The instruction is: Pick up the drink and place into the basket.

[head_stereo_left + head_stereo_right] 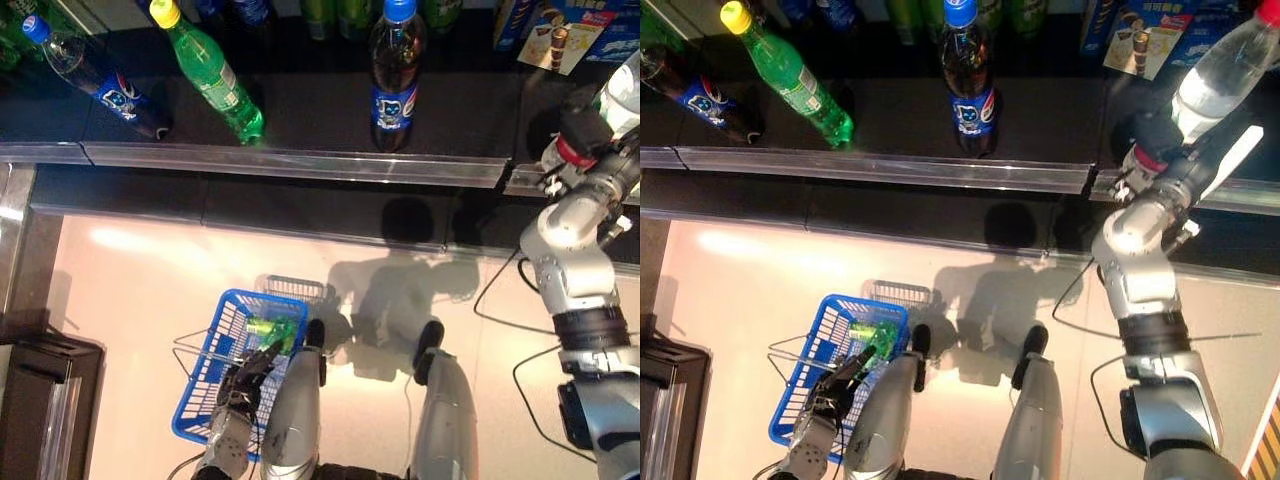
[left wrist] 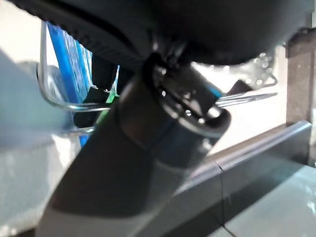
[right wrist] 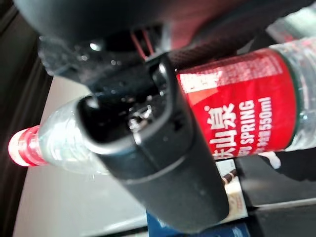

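Left eye view takes in a dark shelf running across the top, its metal edge bordering a pale floor. Down on that floor sits a blue wire basket with a green item inside; the left hand hangs over the basket with its fingers closed around the basket's handle, and in its own wrist view the basket's metal handle shows just past the hand. On the shelf stand a cola bottle upright with a blue cap, a green soda bottle with a yellow cap, and a second cola bottle at the far left. Snack boxes stand at the shelf's right. The right hand is raised at the shelf's right end, its fingers wrapped around a clear water bottle. The right wrist view shows that bottle's red label and red cap.
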Robot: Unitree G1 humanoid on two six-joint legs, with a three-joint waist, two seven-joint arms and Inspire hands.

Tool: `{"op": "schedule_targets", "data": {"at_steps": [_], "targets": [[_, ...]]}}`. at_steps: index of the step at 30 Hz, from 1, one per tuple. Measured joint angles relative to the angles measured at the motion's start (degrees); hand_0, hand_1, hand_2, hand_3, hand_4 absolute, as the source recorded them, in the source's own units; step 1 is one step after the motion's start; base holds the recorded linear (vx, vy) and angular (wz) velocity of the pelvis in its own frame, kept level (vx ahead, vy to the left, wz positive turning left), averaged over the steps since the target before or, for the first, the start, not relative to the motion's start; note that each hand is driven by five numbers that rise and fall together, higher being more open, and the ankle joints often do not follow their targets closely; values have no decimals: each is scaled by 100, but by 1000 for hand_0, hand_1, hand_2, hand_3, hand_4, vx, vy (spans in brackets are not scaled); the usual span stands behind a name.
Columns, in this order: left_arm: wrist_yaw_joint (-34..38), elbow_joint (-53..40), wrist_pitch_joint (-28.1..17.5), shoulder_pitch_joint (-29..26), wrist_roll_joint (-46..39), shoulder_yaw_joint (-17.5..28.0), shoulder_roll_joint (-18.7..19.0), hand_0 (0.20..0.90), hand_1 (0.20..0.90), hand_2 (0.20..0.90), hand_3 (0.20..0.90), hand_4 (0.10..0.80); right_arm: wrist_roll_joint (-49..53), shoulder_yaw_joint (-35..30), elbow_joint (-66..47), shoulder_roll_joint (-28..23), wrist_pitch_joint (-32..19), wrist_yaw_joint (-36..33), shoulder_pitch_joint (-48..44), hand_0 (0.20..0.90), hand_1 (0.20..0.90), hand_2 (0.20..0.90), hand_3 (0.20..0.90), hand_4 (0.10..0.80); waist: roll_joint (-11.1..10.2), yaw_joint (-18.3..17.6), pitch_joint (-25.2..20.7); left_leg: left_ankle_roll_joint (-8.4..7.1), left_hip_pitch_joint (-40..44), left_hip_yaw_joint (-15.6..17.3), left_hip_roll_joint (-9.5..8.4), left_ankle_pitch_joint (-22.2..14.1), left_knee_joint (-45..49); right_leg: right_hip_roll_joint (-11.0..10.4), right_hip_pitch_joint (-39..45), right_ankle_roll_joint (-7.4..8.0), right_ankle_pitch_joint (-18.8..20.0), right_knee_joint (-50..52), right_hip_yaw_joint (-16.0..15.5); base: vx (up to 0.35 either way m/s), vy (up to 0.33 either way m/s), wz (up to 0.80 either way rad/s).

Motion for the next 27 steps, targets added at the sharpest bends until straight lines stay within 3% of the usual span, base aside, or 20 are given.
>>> {"op": "schedule_targets", "data": {"at_steps": [6, 13, 17, 23, 27], "targets": [[29, -752, -162, 223, 2, 192, -91, 300, 300, 300, 200, 100, -91, -11, -557, 228, -5, 808, 877, 300, 300, 300, 200, 100, -3, -161, 1, -6, 466, 23, 6, 69, -296, 1, 359, 43, -99, -73, -20, 12, 31, 0], [9, -1475, -178, 424, 280, 165, -78, 300, 300, 300, 200, 100, -61, 39, -1415, 245, -3, 1872, 1112, 300, 300, 300, 200, 100, -2, -249, 0, -86, 778, 16, 22, 127, -469, 5, 621, 53, -193, -73, -60, 40, 31, 2], [-30, -2059, -145, 575, 598, 156, -76, 300, 300, 300, 200, 100, 180, 383, -1916, 258, -1, 2682, 1149, 300, 300, 300, 200, 100, -2, -246, -1, -79, 1015, -8, 50, 179, -585, 1, 886, 49, -298, -70, -170, 34, -4, 13], [-374, -2996, 188, 677, 1047, 148, -5, 300, 300, 300, 200, 100, 338, 1181, -2614, 424, 65, 3667, 1275, 300, 300, 300, 200, 100, -6, 50, -12, -15, 1275, -108, 78, 408, -927, -2, 1300, 5, -513, -64, -433, 33, -33, 39], [-583, -3240, 488, 838, 1262, 148, 303, 300, 300, 300, 200, 100, 514, 1580, -2765, 485, 182, 3867, 1274, 300, 300, 300, 200, 100, -17, 279, -20, -54, 1336, -225, 74, 433, -1003, -68, 1543, 66, -603, -95, -676, 35, -11, 33]]}}
